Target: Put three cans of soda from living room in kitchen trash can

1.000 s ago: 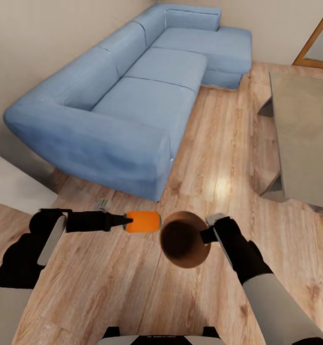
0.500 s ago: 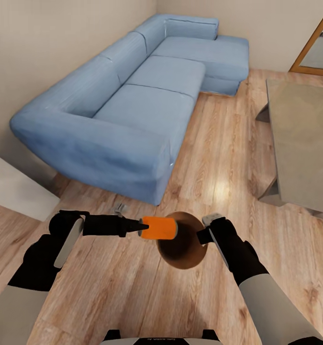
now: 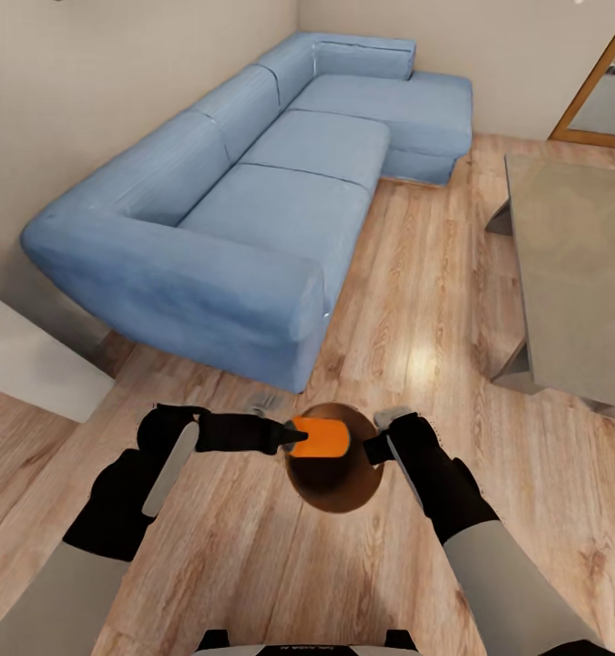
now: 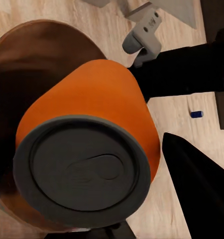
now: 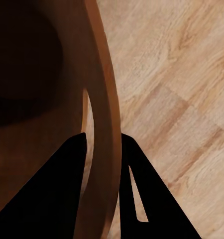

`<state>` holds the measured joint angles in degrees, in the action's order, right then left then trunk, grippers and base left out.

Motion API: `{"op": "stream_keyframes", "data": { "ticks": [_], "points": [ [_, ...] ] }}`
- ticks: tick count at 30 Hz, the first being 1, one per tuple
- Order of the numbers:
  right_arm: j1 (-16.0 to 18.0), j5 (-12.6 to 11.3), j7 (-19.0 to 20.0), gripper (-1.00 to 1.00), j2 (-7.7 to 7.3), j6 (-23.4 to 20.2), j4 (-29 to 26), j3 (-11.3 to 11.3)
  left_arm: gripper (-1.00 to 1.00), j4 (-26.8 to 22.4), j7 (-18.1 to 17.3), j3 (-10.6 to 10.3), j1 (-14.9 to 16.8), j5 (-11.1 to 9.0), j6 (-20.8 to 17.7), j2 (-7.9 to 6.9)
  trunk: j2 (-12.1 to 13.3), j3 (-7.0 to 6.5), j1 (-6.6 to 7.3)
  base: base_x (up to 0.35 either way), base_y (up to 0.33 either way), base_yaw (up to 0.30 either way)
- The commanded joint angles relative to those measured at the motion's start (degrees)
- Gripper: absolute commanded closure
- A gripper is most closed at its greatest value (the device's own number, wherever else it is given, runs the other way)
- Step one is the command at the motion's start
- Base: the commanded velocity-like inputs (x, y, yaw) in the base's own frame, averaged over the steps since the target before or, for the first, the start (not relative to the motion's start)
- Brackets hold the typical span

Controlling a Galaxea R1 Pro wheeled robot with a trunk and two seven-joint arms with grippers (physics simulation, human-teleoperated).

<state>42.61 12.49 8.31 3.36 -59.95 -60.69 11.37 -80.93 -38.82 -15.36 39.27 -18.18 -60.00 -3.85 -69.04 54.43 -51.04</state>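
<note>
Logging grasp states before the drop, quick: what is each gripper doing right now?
Left gripper: shut on the orange soda can.
Right gripper: shut on the trash can's rim.

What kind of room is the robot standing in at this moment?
Most likely a living room. A large blue corner sofa stands against the pale walls, a low grey-beige table stands across from it, and the floor is light wood planks.
</note>
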Motion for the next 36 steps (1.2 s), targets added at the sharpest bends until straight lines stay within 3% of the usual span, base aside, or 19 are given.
{"op": "stream_keyframes", "data": {
  "ticks": [1, 6, 9, 14, 18, 30, 36],
  "points": [
    [0.02, -1.16, 0.34, 1.0, 0.15, -0.05, -0.02, 0.35, 1.0, 0.04, 0.43, -0.19, 0.0, 0.03, 0.0, 0.2, 0.0, -0.01, 0.0, 0.0, 0.0, 0.0],
    [0.02, -1.16, 0.31, 1.0, 1.44, -0.05, -0.04, 2.16, 1.0, 0.43, 7.34, -3.47, -0.05, -0.02, 0.0, 1.43, 0.0, -0.01, 0.0, 0.0, 0.0, 0.0],
    [0.02, -1.16, 0.29, 1.0, 1.85, -0.05, -0.05, 2.36, 1.0, 1.22, 11.21, -4.23, -0.06, 0.05, 0.0, 2.7, 0.0, -0.01, 0.0, 0.0, 0.0, 0.0],
    [0.02, -1.15, 0.3, 1.0, 1.96, -0.05, -0.05, 2.41, 1.0, 1.82, 14.81, -5.75, -0.07, 0.03, 0.0, 3.24, 0.0, -0.01, 0.0, 0.0, 0.0, 0.0],
    [0.02, -1.15, 0.25, 1.0, 1.99, -0.05, -0.05, 2.42, 1.0, 3.16, 20.31, -7.52, -0.07, 0.0, 0.0, 4.64, 0.0, -0.01, 0.0, 0.0, 0.0, 0.0],
    [0.02, -1.15, 0.07, 1.0, 2.38, -0.05, -0.05, 2.43, 1.0, 5.68, 27.41, -8.63, -0.07, -0.01, 0.0, 6.85, 0.0, -0.01, 0.0, 0.0, 0.0, 0.0],
    [0.02, -1.24, -3.19, 1.0, 3.5, -0.05, -0.05, 2.43, 1.0, 7.66, 31.21, -9.97, -0.07, -0.01, 0.0, 7.71, 0.0, -0.01, 0.0, 0.0, 0.0, 0.0]
  ]
}}
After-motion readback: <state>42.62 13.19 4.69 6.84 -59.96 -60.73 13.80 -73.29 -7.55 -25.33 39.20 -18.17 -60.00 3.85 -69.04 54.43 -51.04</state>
